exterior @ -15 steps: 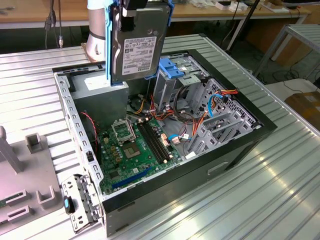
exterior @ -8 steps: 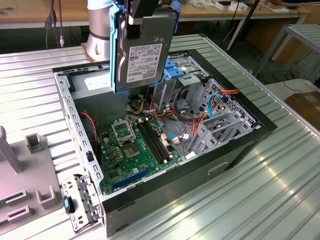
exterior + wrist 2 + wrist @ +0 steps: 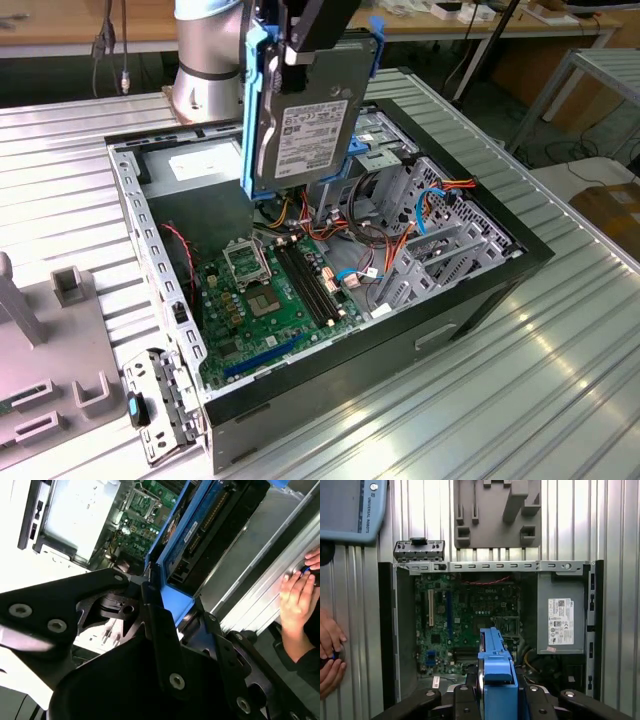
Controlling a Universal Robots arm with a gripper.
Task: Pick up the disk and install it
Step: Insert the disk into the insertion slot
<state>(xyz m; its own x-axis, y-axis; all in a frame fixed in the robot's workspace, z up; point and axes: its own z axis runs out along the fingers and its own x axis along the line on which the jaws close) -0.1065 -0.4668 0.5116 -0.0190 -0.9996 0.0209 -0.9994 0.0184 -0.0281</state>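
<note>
Gripper (image 3: 299, 45): closed on the disk. Its black fingers press on the upper end in the exterior view, and in both wrist views they sit on either side of the blue carrier.
Disk (image 3: 310, 120): held in the air over the open computer case, standing nearly on edge, with its labelled grey face towards the exterior camera.
Carrier rails (image 3: 496, 672): bright blue plastic running along the long edges of the disk.
Computer case (image 3: 400, 350): black tower lying on its side with the side panel off, resting on the table.
Motherboard (image 3: 270, 300): green board on the floor of the case, below the disk.
Power supply (image 3: 560, 620): grey box with a white label in one corner of the case.
Cables (image 3: 440, 195): orange, red and blue leads beside the metal drive cage, on the exterior view's right.
Table (image 3: 520, 400): ribbed metal surface.
Fixture plate (image 3: 50, 350): grey moulded tray just beside the case, on the exterior view's left.
Person's hand (image 3: 329, 655): holding a small black device outside the case.
Pendant (image 3: 350, 510): grey-blue control tablet lying on the table.
</note>
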